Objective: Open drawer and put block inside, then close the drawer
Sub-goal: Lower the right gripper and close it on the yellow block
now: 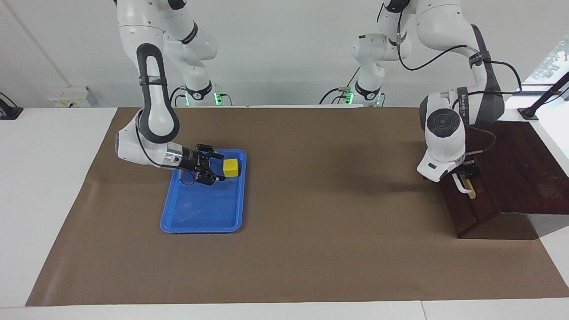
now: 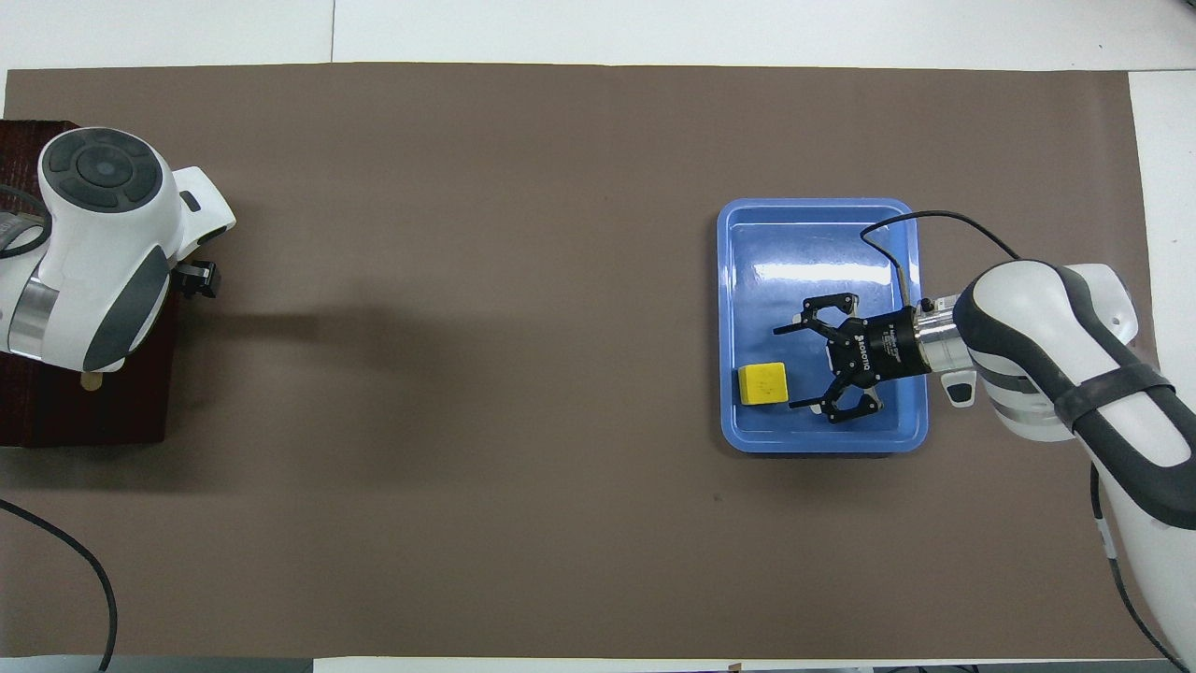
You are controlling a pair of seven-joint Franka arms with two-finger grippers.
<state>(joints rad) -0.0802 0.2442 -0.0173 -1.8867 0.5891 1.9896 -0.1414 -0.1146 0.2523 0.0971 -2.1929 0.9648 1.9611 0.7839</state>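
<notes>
Item: block point(image 1: 230, 168), small bright yellow cube. It rests on the floor of the blue tray point(image 1: 195, 213), in the corner of the tray nearest the robots and toward the middle of the table. Not held.

Item: blue tray, shallow plastic, rectangular. It lies on the brown table cover point(image 1: 311, 249) toward the right arm's end of the table.

Item: right gripper point(image 1: 215, 168). It sits low over the tray, tilted about halfway between straight down and level and aimed at the block. Its fingers stand spread wide, with the tips just beside the block and apart from it; it has hold of nothing. In the overhead view the gripper point(image 2: 792, 365) shows both fingers splayed, the block point(image 2: 762, 383) in front of the opening.

Item: drawer point(image 1: 471, 206), dark brown wood, set in a dark wood box point(image 1: 515, 169) at the left arm's end of the table. A white bar handle point(image 1: 460, 184) sits on a tan strip on its front. The drawer front lies flush with the box; the drawer is closed.

Item: left gripper point(image 1: 469, 170). It sits at the upper end of the handle, largely hidden under the arm's white wrist. Whether it touches the handle cannot be told from either view. The fingers stand at their widest, gripping nothing that can be seen.
</notes>
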